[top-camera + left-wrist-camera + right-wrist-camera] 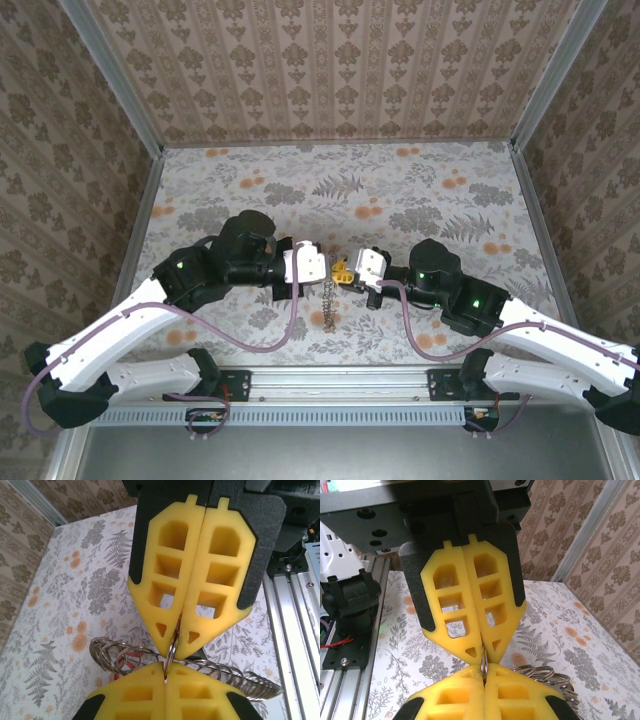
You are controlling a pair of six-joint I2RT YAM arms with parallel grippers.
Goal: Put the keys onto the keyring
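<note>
**1. Grip.** The left gripper (165, 670), at the bottom centre of its wrist view, has its yellow fingers pressed together on one thin wire loop of the keyring (240, 679). The right gripper (176, 651) points down from the top of the same frame and is closed on that same loop. The two pairs of fingertips stand tip to tip at frame centre, with the loop edge-on between them.

**2. Position.** The rest of the keyring fans out behind the tips to lower left and lower right. In the overhead view it runs as a narrow chain from the joined tips toward the bottom of the frame, over the flower-patterned table (430, 200).

**3. Count.**
- Grippers: two.
- Yellow fingers: four.
- Keyring: one, its wire loops too overlapped to count.
- Red piece (127, 663): one, small, behind the loops lower left of centre. Its nature cannot be told.
</note>
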